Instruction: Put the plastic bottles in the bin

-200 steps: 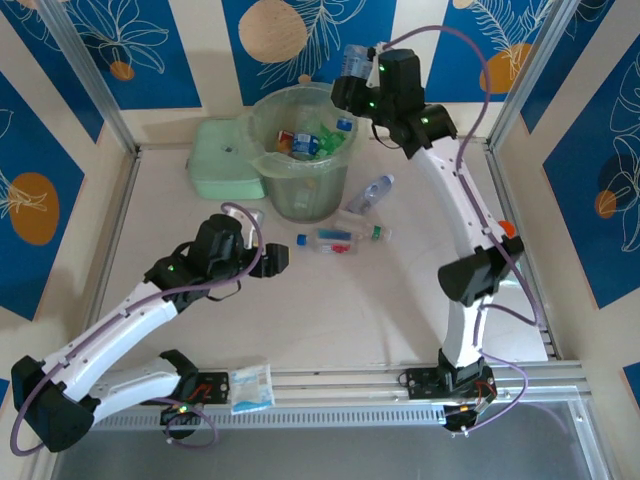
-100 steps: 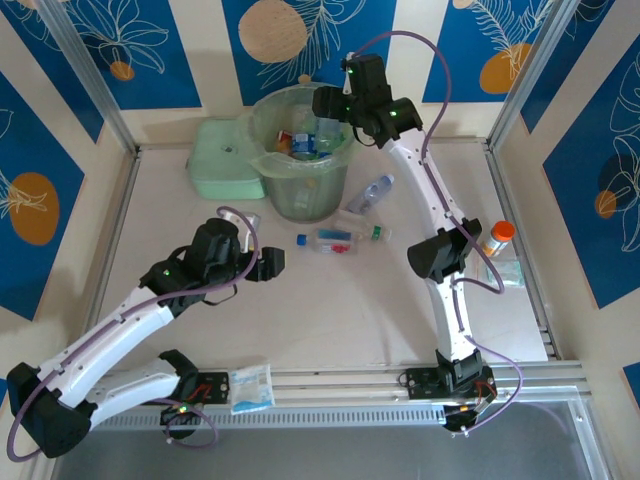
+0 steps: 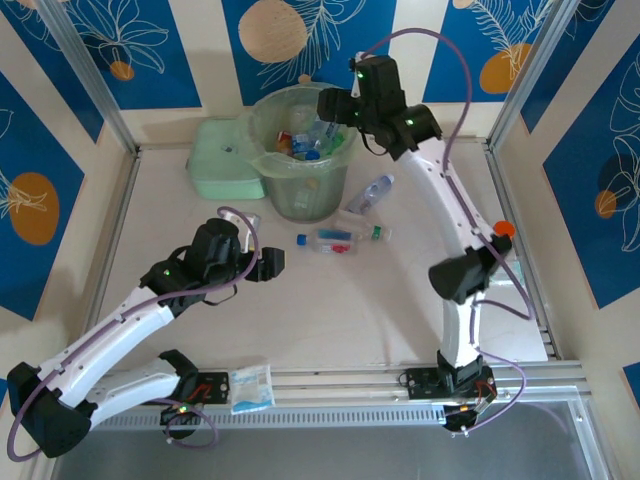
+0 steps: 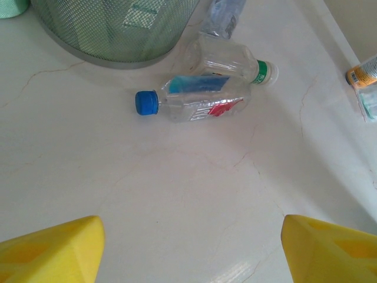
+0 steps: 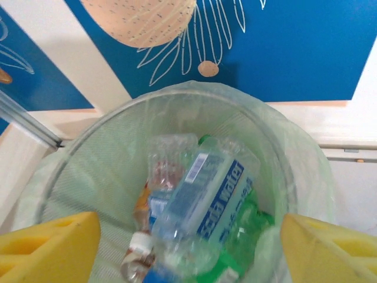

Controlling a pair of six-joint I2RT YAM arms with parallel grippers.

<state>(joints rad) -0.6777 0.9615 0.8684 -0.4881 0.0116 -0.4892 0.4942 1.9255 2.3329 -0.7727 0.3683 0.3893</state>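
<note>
Your right pincer (image 5: pixel 188 247): jaws now wide and empty, bottle held a second ago gone. Bin (image 5: pixel 277 147) directly beneath; blue-label bottle (image 5: pixel 203 197) lies inside, below pincer. Your left pincer (image 4: pixel 191 253): unchanged, wide, empty. Blue-capped bottle (image 4: pixel 191 100) ahead, green-capped bottle (image 4: pixel 230 59) just behind it, bin wall beyond. Bare table (image 4: pixel 177 194) between pincer and bottles.

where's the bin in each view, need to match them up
top external: the bin stands top centre, near the back wall.
left wrist: its lower wall sits in the top left corner.
right wrist: seen from above, its rim rings the middle, bottles inside.
shared landmark: the blue-capped bottle lying on the table in front of it, in the top external and left wrist views.
</note>
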